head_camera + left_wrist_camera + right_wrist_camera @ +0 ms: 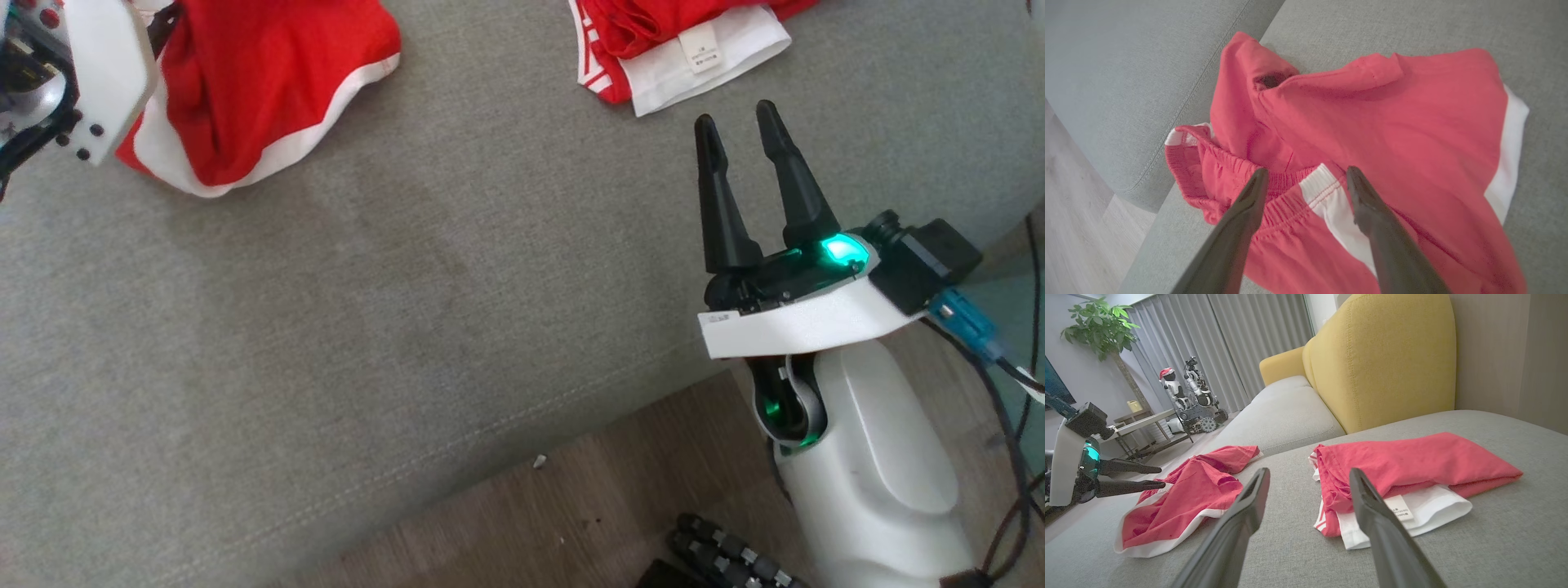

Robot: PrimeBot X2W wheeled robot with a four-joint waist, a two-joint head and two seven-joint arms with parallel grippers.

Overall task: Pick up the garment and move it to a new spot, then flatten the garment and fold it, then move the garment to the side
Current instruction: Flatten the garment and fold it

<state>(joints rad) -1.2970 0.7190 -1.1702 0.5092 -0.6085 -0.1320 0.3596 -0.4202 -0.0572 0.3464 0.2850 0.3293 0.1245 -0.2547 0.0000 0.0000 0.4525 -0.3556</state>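
The garment, crumpled red shorts with white trim [261, 90], lies on the grey sofa seat [457, 269] at the far left. My left gripper [1307, 170] hovers open just over its elastic waistband [1290, 192], with nothing between the fingers. From the right wrist view the same shorts [1196, 490] lie with the left gripper [1161, 477] at their left end. My right gripper [735, 114] stands open and empty over bare cushion, its fingers pointing at a folded red and white pile [678, 49]. That pile [1412, 469] lies just beyond the right gripper [1309, 471].
The seat's front edge [522, 425] runs diagonally, with wooden floor [571, 506] below it. Cables [1004, 392] hang by my right wrist. A yellow cushion [1384, 355] rises behind the seat. Another robot [1188, 392], a plant [1098, 326] and a low table [1143, 420] stand far off.
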